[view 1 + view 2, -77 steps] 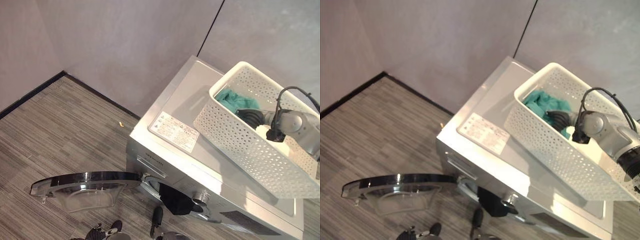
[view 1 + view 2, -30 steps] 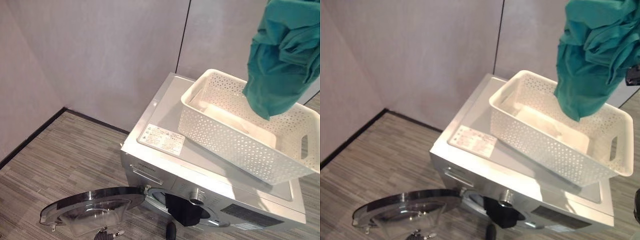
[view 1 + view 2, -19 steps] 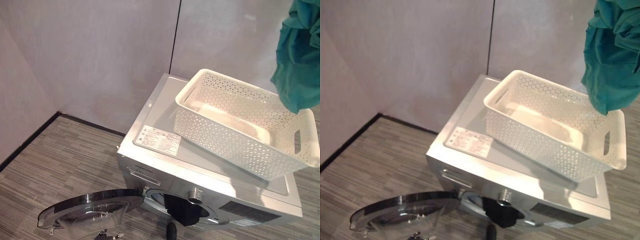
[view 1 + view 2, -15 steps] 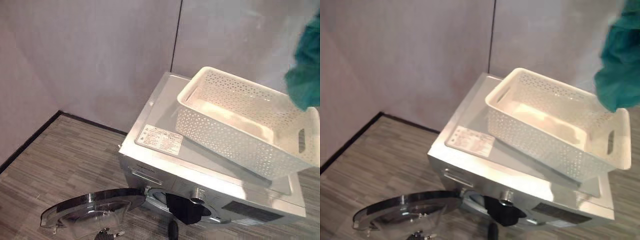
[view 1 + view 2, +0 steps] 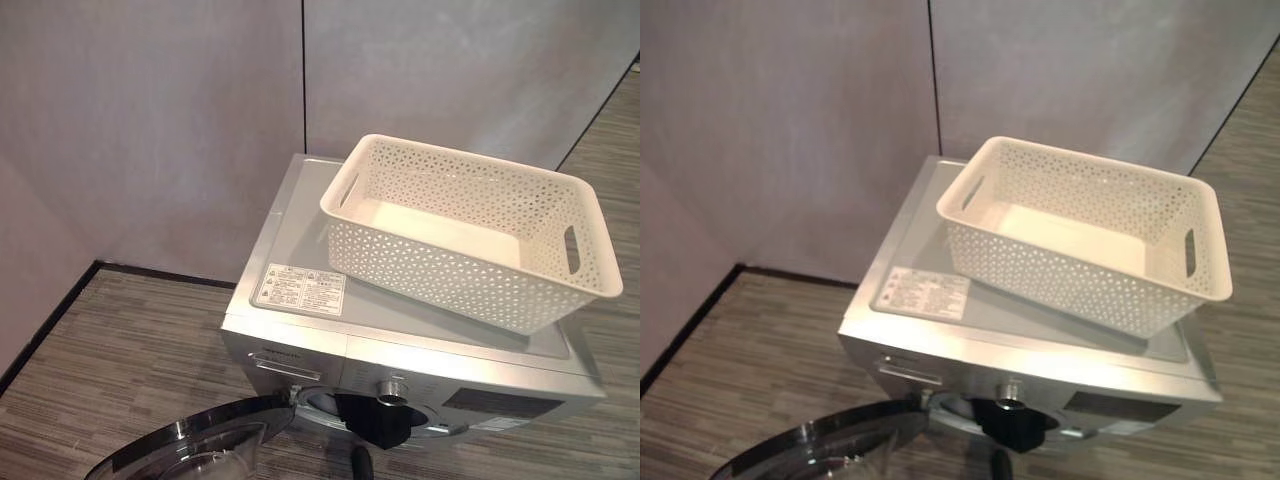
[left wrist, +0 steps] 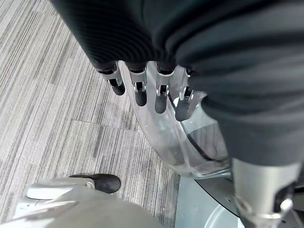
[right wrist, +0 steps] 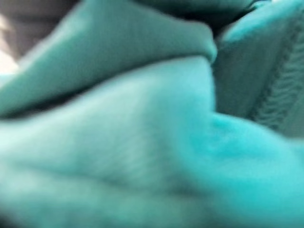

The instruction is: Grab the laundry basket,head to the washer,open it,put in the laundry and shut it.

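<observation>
Laundry basket, white and perforated with handle slots at each end, sits on top of the silver washer, skewed across its lid. Teal cloth lies right against the right wrist camera; whether that hand's fingers grip it I cannot tell. Below, the washer's round glass door hangs open over the striped floor. The left hand hangs near the door glass, fingers straight and relaxed.
</observation>
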You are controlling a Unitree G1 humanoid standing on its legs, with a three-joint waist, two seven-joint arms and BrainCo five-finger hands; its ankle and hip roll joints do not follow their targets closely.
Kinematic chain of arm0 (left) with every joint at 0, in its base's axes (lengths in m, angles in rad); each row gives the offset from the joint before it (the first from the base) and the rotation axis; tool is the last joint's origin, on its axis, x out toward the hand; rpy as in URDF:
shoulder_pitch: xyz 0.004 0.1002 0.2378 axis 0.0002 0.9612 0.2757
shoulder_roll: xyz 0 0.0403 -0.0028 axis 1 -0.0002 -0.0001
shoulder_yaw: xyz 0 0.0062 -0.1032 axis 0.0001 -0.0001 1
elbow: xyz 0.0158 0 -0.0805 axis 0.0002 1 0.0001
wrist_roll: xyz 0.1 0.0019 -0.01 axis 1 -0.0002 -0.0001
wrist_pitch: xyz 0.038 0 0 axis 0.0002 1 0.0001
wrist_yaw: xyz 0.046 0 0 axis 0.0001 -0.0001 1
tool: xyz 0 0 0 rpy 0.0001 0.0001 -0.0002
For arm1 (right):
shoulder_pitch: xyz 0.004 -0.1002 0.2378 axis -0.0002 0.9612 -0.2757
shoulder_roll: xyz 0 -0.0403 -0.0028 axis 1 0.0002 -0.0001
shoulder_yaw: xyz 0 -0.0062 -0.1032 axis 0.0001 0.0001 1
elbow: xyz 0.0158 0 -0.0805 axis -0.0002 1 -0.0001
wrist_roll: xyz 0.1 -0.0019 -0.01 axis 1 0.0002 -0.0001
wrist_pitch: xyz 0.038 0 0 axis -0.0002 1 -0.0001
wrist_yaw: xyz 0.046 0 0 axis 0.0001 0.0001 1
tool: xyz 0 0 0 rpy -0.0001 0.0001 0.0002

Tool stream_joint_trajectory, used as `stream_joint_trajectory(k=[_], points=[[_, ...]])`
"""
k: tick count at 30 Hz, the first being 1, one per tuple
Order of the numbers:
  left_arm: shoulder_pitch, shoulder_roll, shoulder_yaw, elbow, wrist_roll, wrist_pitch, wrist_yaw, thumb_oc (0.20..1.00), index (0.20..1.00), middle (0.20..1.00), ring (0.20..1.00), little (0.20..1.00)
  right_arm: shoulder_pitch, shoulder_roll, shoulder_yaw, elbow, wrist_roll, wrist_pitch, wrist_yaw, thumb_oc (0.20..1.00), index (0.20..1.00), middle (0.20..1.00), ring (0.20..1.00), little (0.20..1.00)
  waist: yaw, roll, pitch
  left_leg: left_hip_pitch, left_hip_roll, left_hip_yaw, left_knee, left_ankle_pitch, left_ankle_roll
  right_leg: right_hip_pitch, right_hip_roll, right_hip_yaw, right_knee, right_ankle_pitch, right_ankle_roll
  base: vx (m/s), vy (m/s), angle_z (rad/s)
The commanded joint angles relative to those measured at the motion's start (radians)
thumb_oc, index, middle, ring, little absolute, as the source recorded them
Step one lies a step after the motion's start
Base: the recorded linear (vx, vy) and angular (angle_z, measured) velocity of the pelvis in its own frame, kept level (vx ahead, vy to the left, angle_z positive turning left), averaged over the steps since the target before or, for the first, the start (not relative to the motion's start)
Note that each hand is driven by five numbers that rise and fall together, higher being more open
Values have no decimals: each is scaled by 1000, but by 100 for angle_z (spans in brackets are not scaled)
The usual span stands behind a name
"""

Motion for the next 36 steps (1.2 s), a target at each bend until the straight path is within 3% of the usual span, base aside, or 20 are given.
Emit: stream_joint_trajectory(k=[1, 3, 8, 13, 19, 28, 30, 32, 34, 35, 36], points=[[-85, 40, -19, 31, 38, -50, 31, 1000, 1000, 1000, 1000, 1000, 33, 53, -13, -34, -36, -27, 2, 200, 200, 200, 200, 200, 11, -85, -23, -30, 20, -43, 38, -46, 0, 90, -160, -3, 105, -121, 120, -13, 5, 4], [-87, 40, -21, 21, 39, -52, 31, 1000, 1000, 1000, 1000, 1000, 61, 102, -12, -48, -37, -29, 5, 200, 200, 200, 200, 200, 10, -85, -20, -29, 20, -43, 37, -46, 1, 91, -161, -3, 106, -122, 120, 0, 0, 0], [-81, 29, -20, -52, 23, -71, 34, 1000, 1000, 1000, 1000, 1000, 149, 349, 72, 5, -11, -34, 32, 200, 200, 200, 200, 200, -4, -66, -6, -27, 12, -39, 36, -44, 10, 86, -168, 7, 113, -120, 121, -26, 15, -6], [-77, 23, -33, -68, 5, -76, 31, 1000, 1000, 1000, 1000, 1000, 172, 446, 164, 163, 52, -50, 61, 200, 200, 200, 200, 200, -15, -60, 1, -32, 7, -39, 31, -34, 9, 84, -178, 2, 120, -117, 123, -35, 28, 2], [-61, 25, -62, -96, -11, -84, 27, 1000, 1000, 1000, 1000, 1000, 157, 611, 353, 371, 199, -97, 184, 200, 200, 200, 200, 200, -28, -54, 21, -35, -9, -38, 24, -22, 15, 69, -192, 8, 129, -104, 130, -44, 42, 4], [-56, 69, -150, -201, 75, -108, 64, 1000, 1000, 1000, 1000, 1000, 105, 754, 555, 443, 383, -155, 358, 200, 200, 200, 200, 200, -33, -47, 71, -30, -29, -33, 15, -13, 35, 19, -184, 71, 200, -98, 137, -55, 64, -11], [-90, 87, -198, -235, 119, -114, 83, 1000, 1000, 1000, 1000, 1000, 76, 794, 629, 424, 426, -165, 395, 200, 200, 200, 200, 200, -43, -49, 100, -45, -38, -14, 13, 1, 40, -20, -179, 91, 216, -44, 144, -160, 60, -13], [-112, 95, -212, -249, 132, -115, 88, 1000, 1000, 1000, 1000, 1000, 53, 801, 661, 419, 428, -168, 409, 200, 200, 200, 200, 200, -40, -43, 113, -60, -36, 6, 15, 9, 43, -48, -168, 85, 245, -42, 144, -206, 60, -32], [-140, 113, -253, -288, 164, -118, 89, 1000, 1000, 1000, 1000, 1000, 34, 808, 717, 405, 431, -170, 440, 200, 200, 200, 200, 200, -35, -26, 134, -90, -27, 33, 25, 25, 47, -49, -155, 53, 307, -79, 128, -242, 88, -77], [-156, 140, -278, -339, 192, -121, 91, 1000, 1000, 1000, 1000, 1000, 24, 813, 779, 372, 416, -171, 473, 200, 200, 200, 200, 200, -22, -5, 139, -129, -14, 63, 37, 50, 53, -29, -149, 6, 408, -125, 103, -140, 63, -85], [-155, 141, -278, -340, 192, -121, 91, 1000, 1000, 1000, 1000, 1000, 24, 813, 779, 371, 416, -171, 473, 200, 200, 200, 200, 200, -23, -7, 139, -129, -16, 63, 38, 48, 53, -32, -150, 7, 416, -131, 102, -272, 108, -55]])
